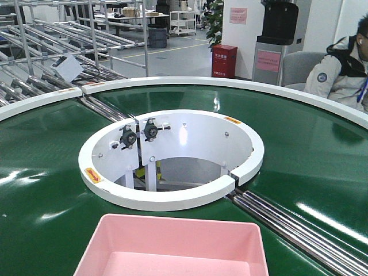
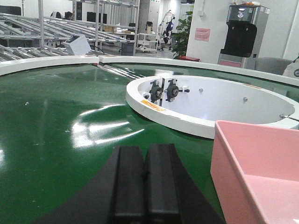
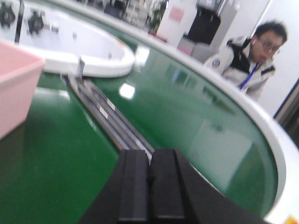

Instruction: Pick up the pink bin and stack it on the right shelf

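Pink bin [image 1: 172, 244]: 1. Green belt [image 1: 46, 190]: 1. White ring [image 1: 172, 200]: 1, carrying bearings [image 1: 150, 130]: 2, yellow labels [image 1: 92, 174]: 2. Roller strips [image 1: 287, 227]: 2. Red box [image 1: 223, 60]: 1. Seated person [image 1: 339, 72]: 1. Grippers: 2, namely left gripper [image 2: 145, 151], right gripper [image 3: 149, 156].

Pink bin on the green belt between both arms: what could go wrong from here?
Both the left gripper and right gripper are shut; closing in like that would likely shove the pink bin, not grip it. Steel rollers run close by its right side and could snag it. A person sits beside the belt, on the right.
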`<state>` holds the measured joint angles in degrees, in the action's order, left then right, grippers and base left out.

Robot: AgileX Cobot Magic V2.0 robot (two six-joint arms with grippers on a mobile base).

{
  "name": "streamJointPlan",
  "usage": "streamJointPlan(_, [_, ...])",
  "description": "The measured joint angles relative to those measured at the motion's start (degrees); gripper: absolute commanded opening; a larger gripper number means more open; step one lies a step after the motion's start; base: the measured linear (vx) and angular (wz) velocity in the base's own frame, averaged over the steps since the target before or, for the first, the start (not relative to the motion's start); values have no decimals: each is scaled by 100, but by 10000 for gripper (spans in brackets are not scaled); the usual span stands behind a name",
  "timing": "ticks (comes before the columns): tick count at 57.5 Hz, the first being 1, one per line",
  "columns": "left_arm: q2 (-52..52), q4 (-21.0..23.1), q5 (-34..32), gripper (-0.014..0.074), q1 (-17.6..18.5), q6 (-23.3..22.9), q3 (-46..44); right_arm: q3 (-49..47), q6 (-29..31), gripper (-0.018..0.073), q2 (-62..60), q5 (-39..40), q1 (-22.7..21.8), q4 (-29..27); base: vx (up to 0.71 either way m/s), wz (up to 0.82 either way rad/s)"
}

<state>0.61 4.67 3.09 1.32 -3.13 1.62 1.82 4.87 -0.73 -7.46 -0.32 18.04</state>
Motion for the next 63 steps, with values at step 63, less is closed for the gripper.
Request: streamJointPlan(63, [-3557,-334,1100,209,0,2061,-3459,-3016,-562,112,3904,191,0,-1285,0,0])
